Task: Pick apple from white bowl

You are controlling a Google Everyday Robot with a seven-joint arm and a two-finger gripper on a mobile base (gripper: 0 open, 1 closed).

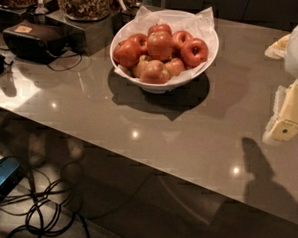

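Note:
The white bowl (205, 56) stands on the grey table at the back centre, lined with white paper whose corners stick up. It holds a pile of several red-orange apples. A large round red-orange apple (160, 45) with a paler blush sits on top in the middle. A deep red apple (194, 52) with a dark stem dimple lies to its right. My gripper (291, 112), pale yellow and white, hangs at the right edge of the view. It is well to the right of the bowl, above the table, with nothing seen in it.
Dark trays of nuts (85, 2) stand at the back left. A black device with a cable (35, 41) lies in front of them. The table's front edge runs diagonally from left down to the right. Below it, cables (44, 208) and a blue box (0, 177) lie on the floor.

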